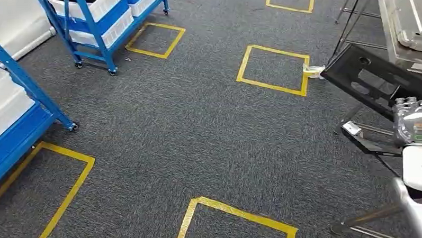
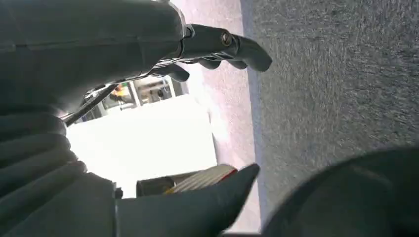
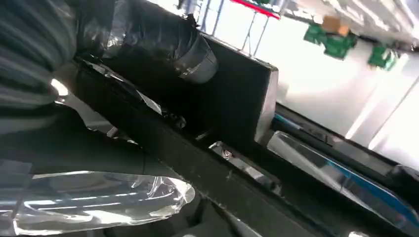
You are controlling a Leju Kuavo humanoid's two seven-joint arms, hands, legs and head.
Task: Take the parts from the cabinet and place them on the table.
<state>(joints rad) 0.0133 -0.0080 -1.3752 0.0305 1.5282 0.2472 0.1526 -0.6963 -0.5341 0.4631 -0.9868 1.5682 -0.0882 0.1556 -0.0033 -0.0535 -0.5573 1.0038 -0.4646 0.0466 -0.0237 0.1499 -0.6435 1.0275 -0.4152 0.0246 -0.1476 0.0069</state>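
At the right edge of the head view my right hand [image 1: 413,121] grips a flat black part [image 1: 369,79] with cut-out holes, held tilted above the carpet. In the right wrist view the same black part [image 3: 232,98] lies against my right hand [image 3: 74,143], and clear plastic film [image 3: 99,202] is bunched under the fingers. My left hand [image 2: 148,39] hangs over the grey carpet with its fingers [image 2: 237,47] and thumb apart and nothing between them. A blue cabinet [image 1: 103,20] with white bins stands at the far left.
A second blue rack [image 1: 13,117] stands at the near left. The silver table [image 1: 408,30] is at the top right, on thin metal legs [image 1: 372,214]. Yellow tape squares [image 1: 274,68] mark the grey carpet.
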